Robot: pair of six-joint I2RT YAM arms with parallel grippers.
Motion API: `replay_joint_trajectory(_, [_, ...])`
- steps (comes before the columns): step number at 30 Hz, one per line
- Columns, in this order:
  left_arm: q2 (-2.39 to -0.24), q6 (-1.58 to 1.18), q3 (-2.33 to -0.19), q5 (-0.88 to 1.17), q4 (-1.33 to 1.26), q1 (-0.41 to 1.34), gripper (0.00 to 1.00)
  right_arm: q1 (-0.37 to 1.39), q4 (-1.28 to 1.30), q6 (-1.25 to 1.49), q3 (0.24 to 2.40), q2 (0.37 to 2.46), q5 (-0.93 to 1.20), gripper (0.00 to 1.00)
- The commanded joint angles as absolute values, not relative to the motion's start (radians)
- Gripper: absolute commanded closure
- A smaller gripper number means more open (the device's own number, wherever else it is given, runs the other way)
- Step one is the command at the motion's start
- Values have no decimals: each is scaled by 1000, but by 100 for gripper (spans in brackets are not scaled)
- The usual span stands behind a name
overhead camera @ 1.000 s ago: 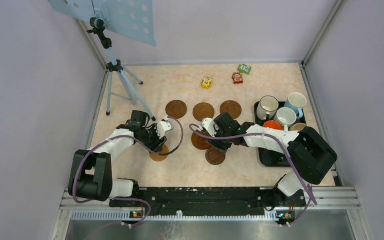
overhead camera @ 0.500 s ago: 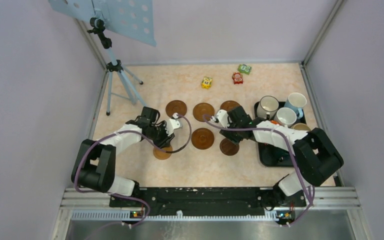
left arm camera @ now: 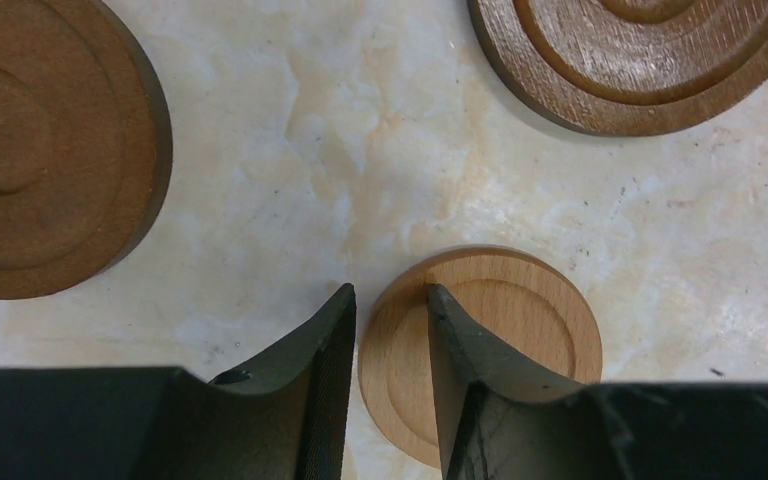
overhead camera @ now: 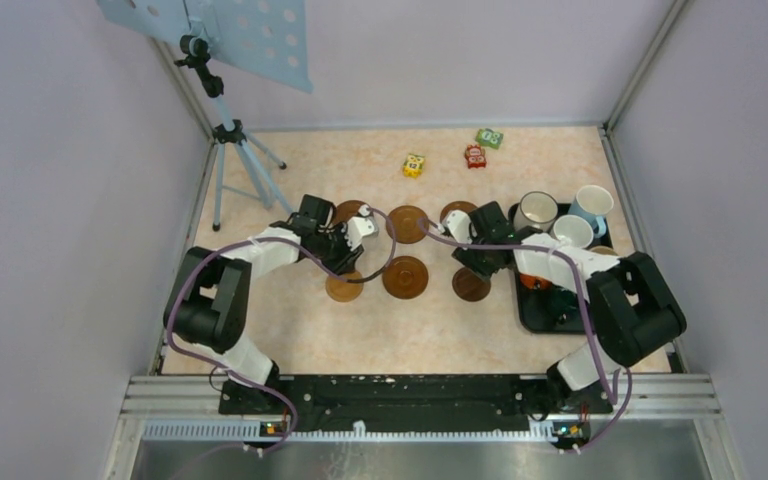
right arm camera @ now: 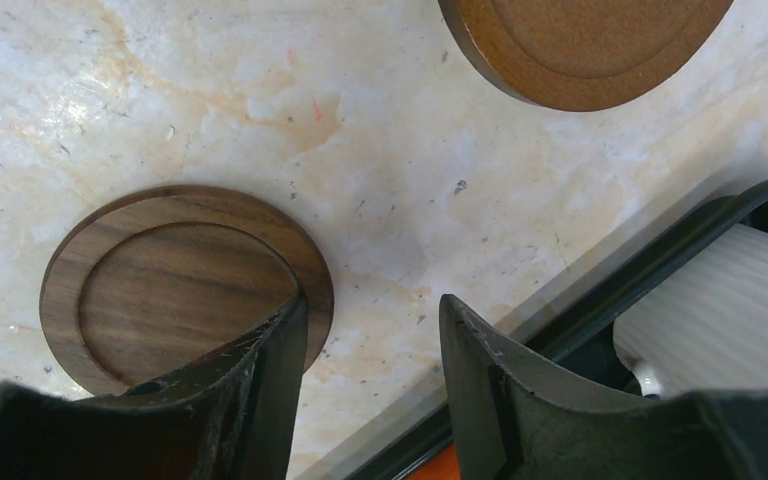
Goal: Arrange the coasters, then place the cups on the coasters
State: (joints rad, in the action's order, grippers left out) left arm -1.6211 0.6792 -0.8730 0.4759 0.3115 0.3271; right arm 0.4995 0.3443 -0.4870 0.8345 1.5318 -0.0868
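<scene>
Pinching the raised rim of the light coaster, the left gripper is partly open. The right gripper is spread, one finger on the dark coaster just beside the black tray, where mugs stand. Other coasters lie on the cream marbled table. Lilac walls enclose it, with a tripod at the rear left.

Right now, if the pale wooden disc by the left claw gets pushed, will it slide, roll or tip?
The pale coaster looks like solid wood: probably stiff and light. Lying flat on the smooth table, it should slide, not roll or tip. Its raised rim likely gives the left gripper something to catch.
</scene>
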Motion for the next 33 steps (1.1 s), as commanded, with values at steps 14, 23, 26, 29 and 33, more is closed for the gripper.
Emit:
replay_joint_trajectory(14, [-1671,634,-918,412,270,327,58,474,353,-476,937,1613,-61,49])
replay_joint_trajectory(23, [-1646,609,-957,437,309,321,49,474,369,-448,961,1603,-4,49])
replay_joint_trajectory(26, [-1628,595,-982,452,317,322,45,474,378,-428,978,1579,38,49])
replay_joint_trajectory(29, [-1632,584,-1015,450,313,321,42,474,384,-400,1001,1559,69,49])
replay_joint_trajectory(33, [-1674,549,-1064,442,287,319,39,471,363,-359,1032,1554,83,49])
